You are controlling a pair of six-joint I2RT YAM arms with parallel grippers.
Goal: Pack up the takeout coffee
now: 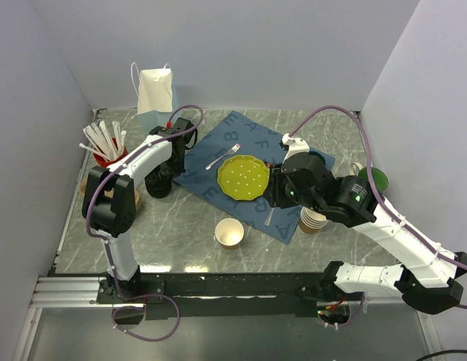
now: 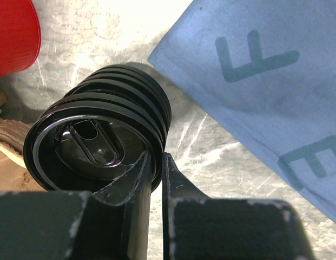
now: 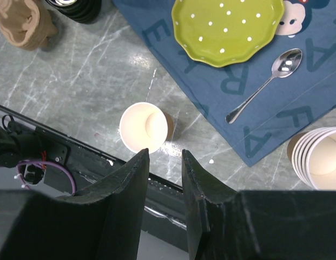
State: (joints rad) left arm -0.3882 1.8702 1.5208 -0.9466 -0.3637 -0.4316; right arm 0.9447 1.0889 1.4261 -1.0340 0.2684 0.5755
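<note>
No lidded coffee cup is in view. A lidless tan paper cup (image 1: 230, 232) stands upright on the marble near the front edge; it also shows in the right wrist view (image 3: 143, 127). A stack of black lids (image 2: 124, 103) sits left of the blue mat. My left gripper (image 2: 156, 154) is down at that stack (image 1: 159, 184), with one finger inside the top lid and one outside, pinched on its rim. My right gripper (image 3: 165, 151) is open and empty, hovering above the table (image 1: 274, 188) a little right of the lidless cup.
A blue letter mat (image 1: 241, 128) holds a green dotted plate (image 1: 243, 177), a fork (image 1: 222, 156) and a spoon (image 3: 265, 84). A stack of lidless cups (image 1: 312, 219) stands right. A white paper bag (image 1: 156, 90) stands at the back left, a red cup of straws (image 1: 105, 150) left.
</note>
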